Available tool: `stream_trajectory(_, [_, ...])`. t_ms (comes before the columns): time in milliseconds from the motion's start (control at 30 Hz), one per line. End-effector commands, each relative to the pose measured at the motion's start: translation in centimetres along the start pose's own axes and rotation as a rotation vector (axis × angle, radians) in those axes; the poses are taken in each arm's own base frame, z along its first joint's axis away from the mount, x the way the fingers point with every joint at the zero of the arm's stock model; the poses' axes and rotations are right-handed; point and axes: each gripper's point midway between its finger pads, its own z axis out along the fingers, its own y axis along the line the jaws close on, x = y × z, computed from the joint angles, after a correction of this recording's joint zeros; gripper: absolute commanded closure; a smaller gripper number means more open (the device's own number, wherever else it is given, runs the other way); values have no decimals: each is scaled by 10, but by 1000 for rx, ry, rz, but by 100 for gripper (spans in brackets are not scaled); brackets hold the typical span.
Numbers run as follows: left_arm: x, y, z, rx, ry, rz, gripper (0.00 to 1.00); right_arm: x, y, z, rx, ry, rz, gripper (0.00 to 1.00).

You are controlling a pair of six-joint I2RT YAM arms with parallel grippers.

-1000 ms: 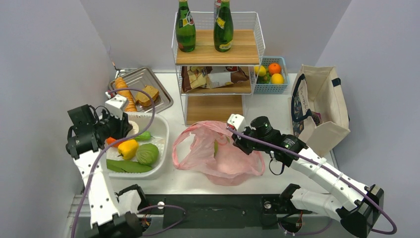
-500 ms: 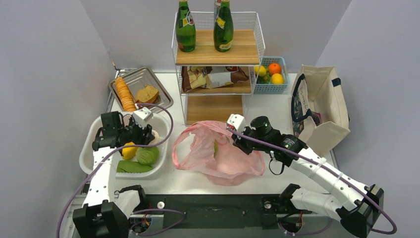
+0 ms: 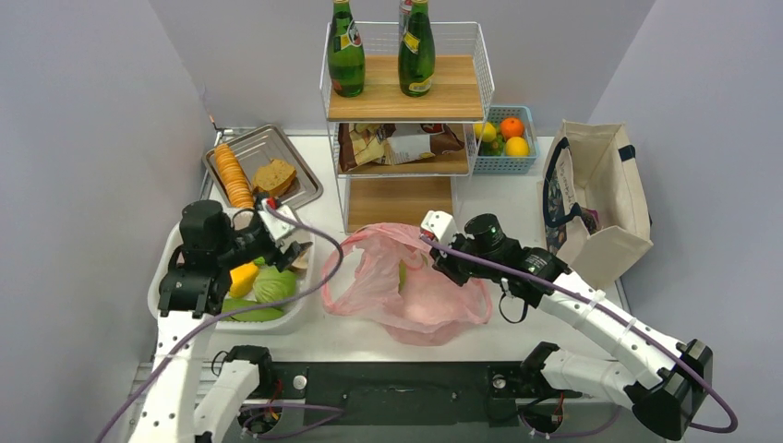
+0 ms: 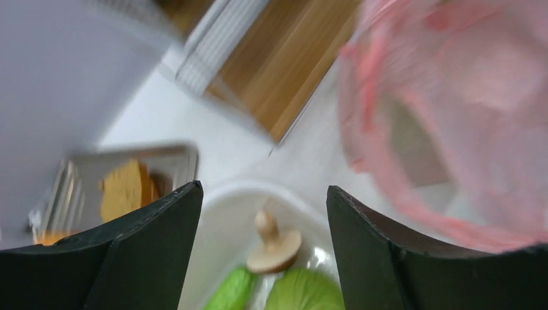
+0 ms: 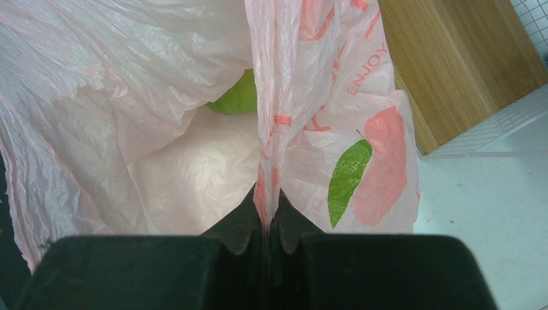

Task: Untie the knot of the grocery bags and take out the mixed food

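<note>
The pink grocery bag (image 3: 406, 291) lies open in the middle of the table, and no knot shows on it. My right gripper (image 3: 432, 242) is shut on the bag's thin rim (image 5: 267, 161) and holds it up. A green food item (image 5: 238, 97) sits inside the bag. My left gripper (image 3: 292, 253) hangs open over the right end of the white tub (image 3: 294, 314) with nothing between its fingers. In the left wrist view a tan mushroom (image 4: 274, 242) and green vegetables (image 4: 304, 292) lie in the tub below the open gripper (image 4: 265, 194). A yellow item (image 3: 244, 275) is also in the tub.
Behind the bag stands a wire shelf (image 3: 406, 198) with two green bottles (image 3: 346, 55) on top and snack packets (image 3: 397, 143) on the middle board. A steel tray (image 3: 297, 180) with biscuits and bread is at the back left. A blue fruit basket (image 3: 503, 163) and a beige tote (image 3: 600, 208) are at the right.
My left gripper has swung right across the tub towards the bag, and its jaws have opened wide. The right gripper keeps its pinch on the bag rim, barely moved.
</note>
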Motion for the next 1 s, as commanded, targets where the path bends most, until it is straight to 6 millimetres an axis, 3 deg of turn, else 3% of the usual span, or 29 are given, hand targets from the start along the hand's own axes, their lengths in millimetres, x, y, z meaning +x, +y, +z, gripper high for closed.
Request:
stream_trajectory(0, [-77,-60,-8,237,-179,183,33,-30,-4,-4,11,-73,-6,100])
stream_trajectory(33, [-88,-87,-4,332,-202,221,36,-31,-4,-4,9,-76,6,100])
stream_trajectory(67, [-90,-90,2,330,-170,238,37,-32,-4,-4,8,-80,13,100])
stream_trajectory(133, [-99,-145,10,486,-176,350,41,-36,-2,-4,-1,-91,37,100])
stream_trajectory(267, [-92,-197,31,603,-154,507,52,-43,3,-4,-27,-114,101,100])
stream_trajectory(367, [-84,-221,54,640,-144,585,55,-47,6,-4,-48,-125,119,100])
stream_trajectory(633, [-53,-248,130,578,-40,719,62,-59,5,-2,-59,-143,136,100])
stream_trajectory(700, [-40,-250,142,563,-4,740,59,-60,5,-2,-58,-145,137,100])
stream_trajectory(767, [-24,-249,151,552,44,754,49,-61,5,-2,-62,-147,137,100])
stream_trajectory(967, [21,-237,165,529,167,795,34,-57,8,-2,-71,-139,129,100])
